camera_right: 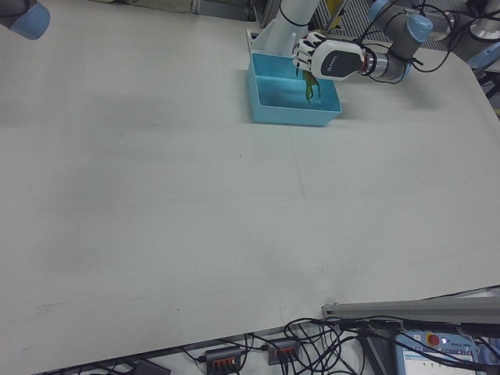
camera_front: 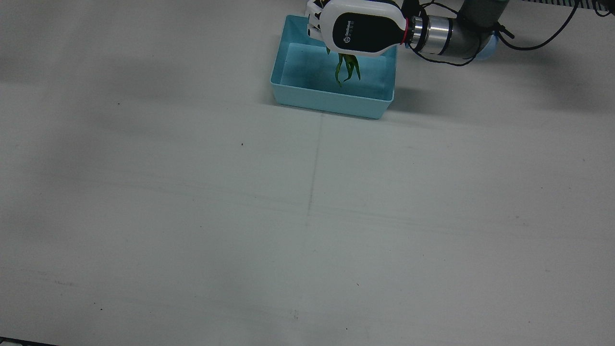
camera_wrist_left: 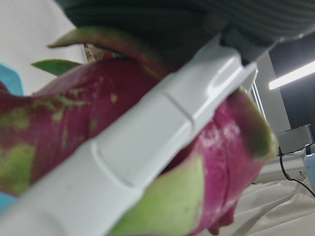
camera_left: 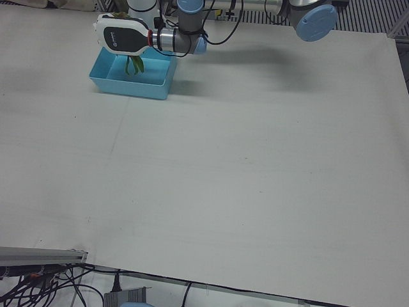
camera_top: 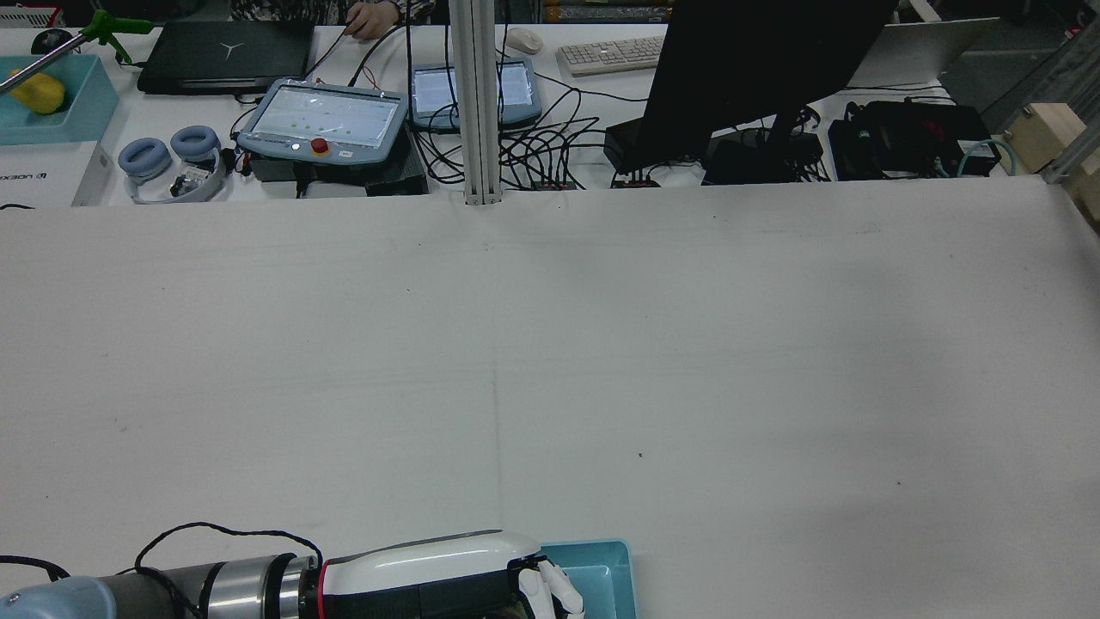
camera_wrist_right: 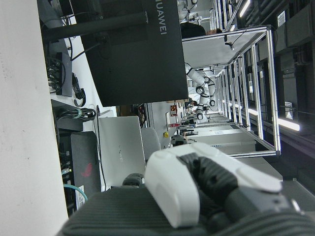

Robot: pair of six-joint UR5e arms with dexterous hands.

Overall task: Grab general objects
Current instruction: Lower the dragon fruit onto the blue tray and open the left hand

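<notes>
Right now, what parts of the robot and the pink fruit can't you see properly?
- Dragon fruit: front view shows only green leaf tips; the left hand covers the body.
- Left hand view: too close and blurred; a finger crosses the fruit.
- Blue bin: cut by rear view's bottom edge.
- Right hand: only partly seen; open or shut is unclear.

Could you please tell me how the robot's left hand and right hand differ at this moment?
The left hand is closed on a dragon fruit, while the right hand holds nothing that can be seen. The left hand hangs over the blue bin; the right hand appears only in its own camera, beside no task object. Both have white shells with dark padding.
</notes>
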